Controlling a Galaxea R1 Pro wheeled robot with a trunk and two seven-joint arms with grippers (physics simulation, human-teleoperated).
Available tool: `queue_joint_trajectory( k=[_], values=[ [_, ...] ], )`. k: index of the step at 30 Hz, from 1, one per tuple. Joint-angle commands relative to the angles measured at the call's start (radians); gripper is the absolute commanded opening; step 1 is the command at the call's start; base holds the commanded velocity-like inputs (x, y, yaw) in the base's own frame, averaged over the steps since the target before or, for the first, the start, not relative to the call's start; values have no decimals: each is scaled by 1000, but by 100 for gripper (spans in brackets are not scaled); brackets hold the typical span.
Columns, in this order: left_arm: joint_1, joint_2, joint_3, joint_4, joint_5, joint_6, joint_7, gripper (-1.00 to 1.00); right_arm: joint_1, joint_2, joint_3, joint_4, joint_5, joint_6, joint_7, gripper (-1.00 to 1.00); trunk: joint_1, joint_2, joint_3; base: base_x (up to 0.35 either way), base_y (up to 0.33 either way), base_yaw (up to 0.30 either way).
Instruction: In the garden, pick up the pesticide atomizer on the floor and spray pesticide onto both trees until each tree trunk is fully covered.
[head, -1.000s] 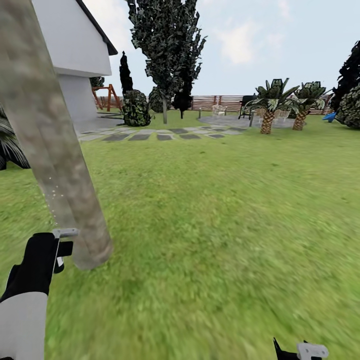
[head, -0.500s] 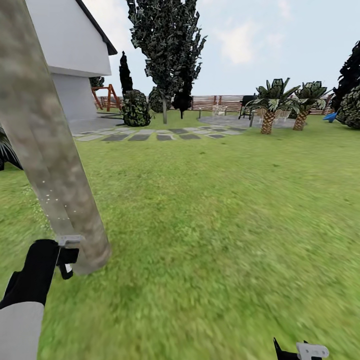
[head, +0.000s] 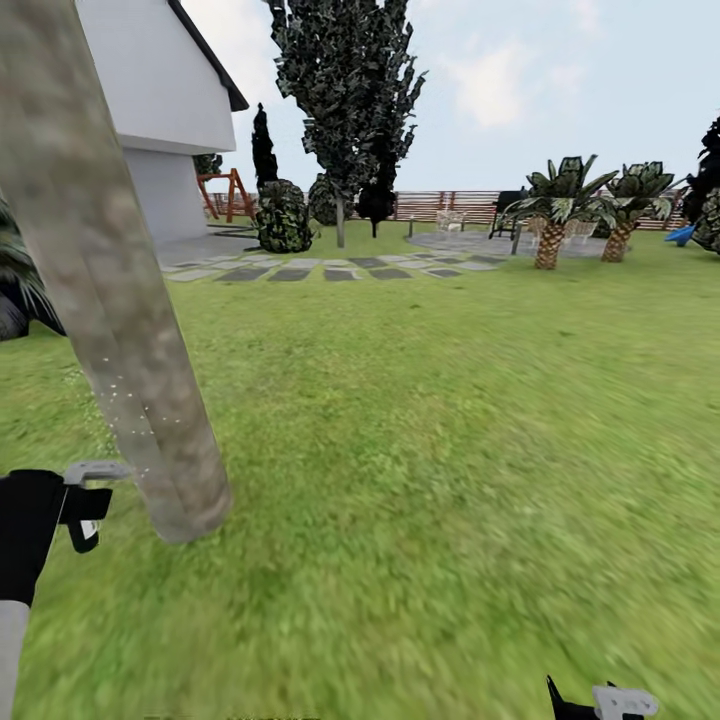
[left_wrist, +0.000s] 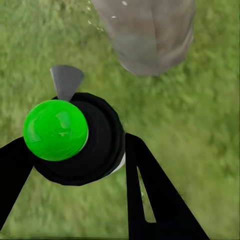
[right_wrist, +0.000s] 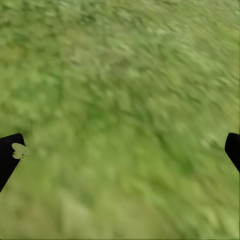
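Note:
The pesticide atomizer (left_wrist: 75, 140) has a black body, a bright green cap and a grey nozzle (left_wrist: 66, 80). My left gripper (left_wrist: 80, 167) is shut on it, a black finger on each side. In the head view the left gripper (head: 40, 505) sits at the lower left, the nozzle (head: 95, 468) pointing at a tree trunk (head: 120, 330) close to its right. The trunk is thick, grey-beige and leaning, and its base (left_wrist: 147, 35) meets the floor (head: 420, 480) of green grass. Fine white pesticide specks (head: 125, 395) dot its lower part. My right gripper (head: 600, 702) hangs open over bare grass (right_wrist: 120, 115).
A white house (head: 150, 90) stands behind the trunk. Grey paving slabs (head: 330, 270), a dark columnar tree (head: 345, 90), palm-like plants (head: 555, 200) and a brown slat fence (head: 450, 205) lie far off. Open lawn spreads to the right.
The camera has swung slightly, shifting the scene to the right. My left gripper with the atomizer has drawn back leftwards from the trunk. More white specks show on the lower trunk.

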Motion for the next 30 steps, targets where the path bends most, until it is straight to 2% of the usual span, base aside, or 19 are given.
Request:
queue_joint_trajectory(
  k=[1, 7, 9, 11, 13, 14, 22, 25, 30],
  values=[
    [-1, 2, 2, -1, -1, 1, 0, -100, 0, 0, 0, 0, 0, 0, 0, 100, 0, 0, 0, 0, 0, 273],
    [12, 10, 6, -2, -6, -7, 0, -100, 0, 0, 0, -1, 0, 0, 0, 100, 0, 0, 0, 0, 0, 250],
    [13, 0, 0, 5, -3, -9, 3, -100, 0, 0, 0, -2, 0, 0, 0, 100, 0, 0, 0, 0, 0, 34],
    [12, -40, -2, 8, -5, -10, 7, -100, 0, -1, 0, -2, 0, 0, 0, 100, 0, 0, 0, 0, 0, 7],
    [12, -64, -3, 9, -7, -11, 9, -100, 0, -1, 0, -2, 0, 0, 0, 100, 0, 0, 0, 65, -44, 2],
    [12, -68, -2, 9, -8, -11, 9, -100, 0, -1, 0, -2, 0, 0, 0, 100, 0, 0, 0, 176, -131, 1],
    [20, -66, 4, 11, -10, -13, 9, -100, 0, -2, 0, -2, -1, 0, 0, 100, 0, 0, 0, 231, -169, 14],
    [83, -60, 5, 11, -12, -15, 10, -100, 0, -2, 0, -2, -1, 0, 0, 100, 0, 0, 0, 240, -176, 238],
    [99, -61, 5, 11, -11, -14, 10, -100, 0, -2, 0, -2, -2, 0, 0, 100, 0, 0, 0, 228, -175, 275]
  ],
)
